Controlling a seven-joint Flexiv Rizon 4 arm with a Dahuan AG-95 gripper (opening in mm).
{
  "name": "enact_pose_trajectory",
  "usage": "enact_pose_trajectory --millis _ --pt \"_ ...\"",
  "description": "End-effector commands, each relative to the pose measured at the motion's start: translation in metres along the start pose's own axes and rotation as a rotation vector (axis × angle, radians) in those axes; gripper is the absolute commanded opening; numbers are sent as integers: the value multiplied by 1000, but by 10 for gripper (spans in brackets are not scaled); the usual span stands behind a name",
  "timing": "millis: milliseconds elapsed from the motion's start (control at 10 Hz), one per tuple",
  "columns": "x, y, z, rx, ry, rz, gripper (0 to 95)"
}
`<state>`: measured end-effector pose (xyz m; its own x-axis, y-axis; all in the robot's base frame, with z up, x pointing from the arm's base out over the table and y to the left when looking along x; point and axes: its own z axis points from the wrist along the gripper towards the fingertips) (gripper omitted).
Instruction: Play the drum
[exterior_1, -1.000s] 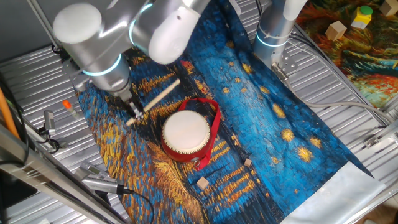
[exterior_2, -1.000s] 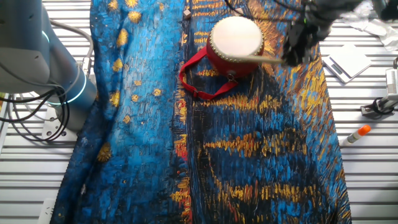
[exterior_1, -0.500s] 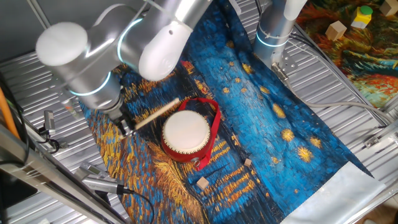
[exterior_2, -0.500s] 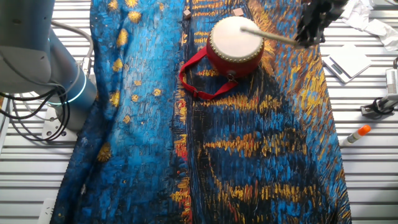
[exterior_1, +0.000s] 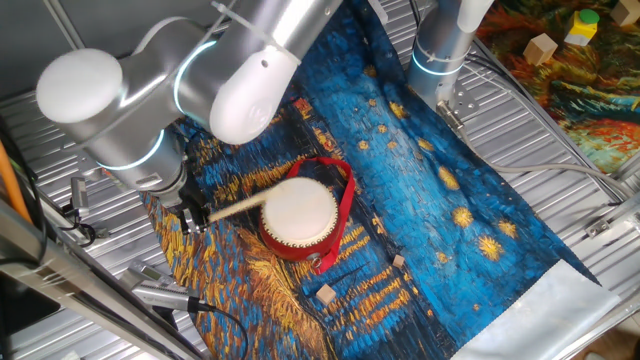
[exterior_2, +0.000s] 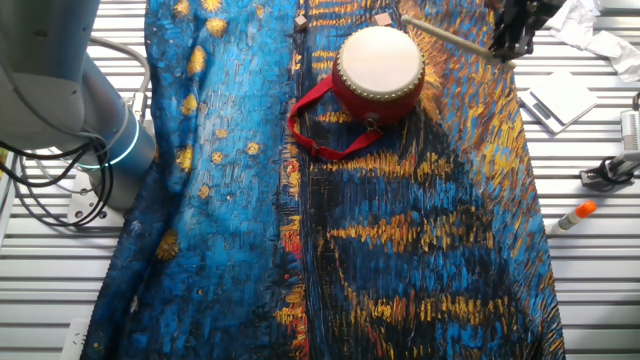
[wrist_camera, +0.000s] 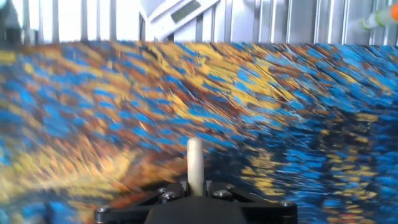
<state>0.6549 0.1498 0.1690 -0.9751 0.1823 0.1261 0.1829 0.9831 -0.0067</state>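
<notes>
The drum (exterior_1: 299, 215) has a flat white skin, a red body and a red strap (exterior_1: 346, 205); it sits on the blue and yellow painted cloth. It also shows in the other fixed view (exterior_2: 379, 64). My gripper (exterior_1: 192, 217) is left of the drum, shut on the thin pale wooden stick (exterior_1: 237, 204), whose far end reaches the drum's left edge. In the other fixed view the gripper (exterior_2: 512, 40) holds the stick (exterior_2: 445, 38) raised beside the drum. In the hand view the stick (wrist_camera: 195, 165) stands between my shut jaws; the drum is out of view there.
Two small wooden blocks (exterior_1: 325, 293) lie on the cloth in front of the drum. A second arm's base (exterior_1: 440, 50) stands at the back. An orange-tipped marker (exterior_2: 573, 214) and a white pad (exterior_2: 564, 97) lie on the slatted metal table beside the cloth.
My gripper has moved away from the drum with the stick, down-left in one fixed view. In the other fixed view the stick has lifted a little toward the drum's far edge.
</notes>
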Motion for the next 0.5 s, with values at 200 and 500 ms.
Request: enact_pose_trajectory --millis 200,500 --pt "2 -2 0 -3 -11 -5 950" --pt "4 -7 4 26 -36 7 570"
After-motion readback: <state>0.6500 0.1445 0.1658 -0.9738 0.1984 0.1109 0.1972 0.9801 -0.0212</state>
